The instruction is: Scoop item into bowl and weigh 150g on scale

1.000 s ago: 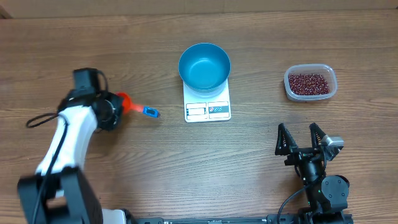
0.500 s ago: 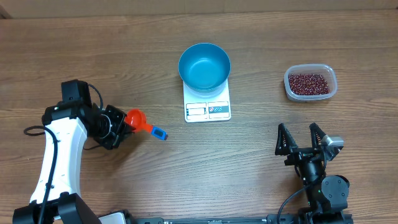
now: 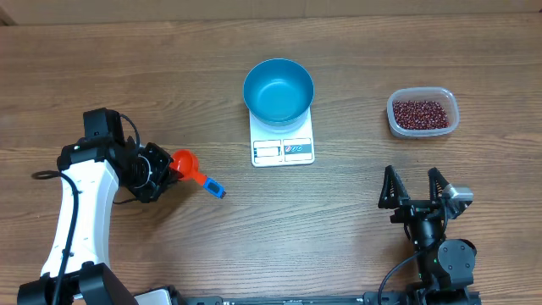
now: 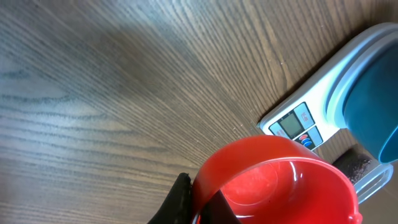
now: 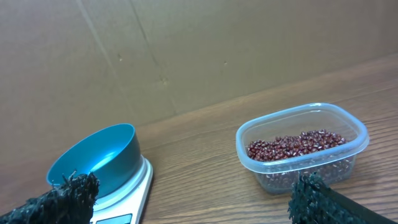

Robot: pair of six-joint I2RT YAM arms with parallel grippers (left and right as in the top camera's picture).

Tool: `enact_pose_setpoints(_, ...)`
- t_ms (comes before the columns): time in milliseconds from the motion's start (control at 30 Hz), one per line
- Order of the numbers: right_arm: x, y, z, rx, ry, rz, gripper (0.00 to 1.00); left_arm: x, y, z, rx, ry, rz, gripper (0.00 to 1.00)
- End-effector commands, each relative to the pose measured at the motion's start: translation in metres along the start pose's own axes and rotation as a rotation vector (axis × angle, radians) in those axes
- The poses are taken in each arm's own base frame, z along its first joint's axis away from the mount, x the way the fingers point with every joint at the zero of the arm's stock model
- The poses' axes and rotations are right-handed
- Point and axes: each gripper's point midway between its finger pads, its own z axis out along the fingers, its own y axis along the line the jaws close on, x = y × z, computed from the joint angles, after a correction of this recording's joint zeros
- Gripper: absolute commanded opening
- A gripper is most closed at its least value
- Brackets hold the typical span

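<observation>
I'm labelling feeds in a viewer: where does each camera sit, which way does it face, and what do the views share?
Overhead: above the table, looking straight down; shows left tool gripping the red scoop, right tool open.
Left wrist: behind the scoop, facing scale and bowl; one dark finger shows.
Right wrist: low, facing the cardboard wall and beans; both fingertips show.
Shared: all three see scale and bowl.

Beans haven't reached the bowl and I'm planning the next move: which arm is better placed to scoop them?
Left. The left gripper is shut on the orange scoop, which is empty. The right gripper stands nearer the beans but is open and holds nothing.
</observation>
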Motion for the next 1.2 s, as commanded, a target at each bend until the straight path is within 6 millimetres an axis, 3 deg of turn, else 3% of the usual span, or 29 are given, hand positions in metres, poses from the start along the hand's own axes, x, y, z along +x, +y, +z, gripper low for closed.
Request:
enact_pose_setpoints(0, 0.008, 0.015, -0.001, -0.091, 0.036, 0.055, 1.0, -0.001, -0.004, -0.01, 0.018, -0.038, 0.047, 0.04)
enact_pose_setpoints(167, 0.013, 0.037, -0.004, -0.208, 0.095, 0.272, 1.0, 0.003, -0.012, -0.027, 0.06, -0.089, 0.079, 0.04)
enact_pose_setpoints(367, 0.02, 0.066, -0.014, -0.339, 0.242, 0.66, 1.0, 0.019, -0.022, -0.064, 0.143, -0.194, 0.142, 0.04)
enact_pose_setpoints(500, 0.022, 0.073, -0.018, -0.378, 0.275, 0.686, 1.0, 0.031, -0.027, -0.087, 0.205, -0.257, 0.121, 0.04)
enact_pose_setpoints(700, 0.023, 0.08, -0.021, -0.399, 0.332, 0.814, 1.0, 0.046, -0.024, -0.101, 0.244, -0.273, 0.039, 0.04)
enact_pose_setpoints(800, 0.022, 0.08, -0.021, -0.397, 0.327, 0.818, 1.0, 0.053, -0.017, -0.099, 0.221, -0.249, 0.022, 0.04)
enact_pose_setpoints(1000, 0.025, 0.084, -0.024, -0.446, 0.308, 0.622, 1.0, 0.065, -0.004, -0.094, 0.172, -0.195, -0.014, 0.04)
enact_pose_setpoints(1167, 0.025, 0.084, -0.024, -0.425, 0.333, 0.567, 1.0, 0.071, -0.005, -0.092, 0.182, -0.159, -0.018, 0.04)
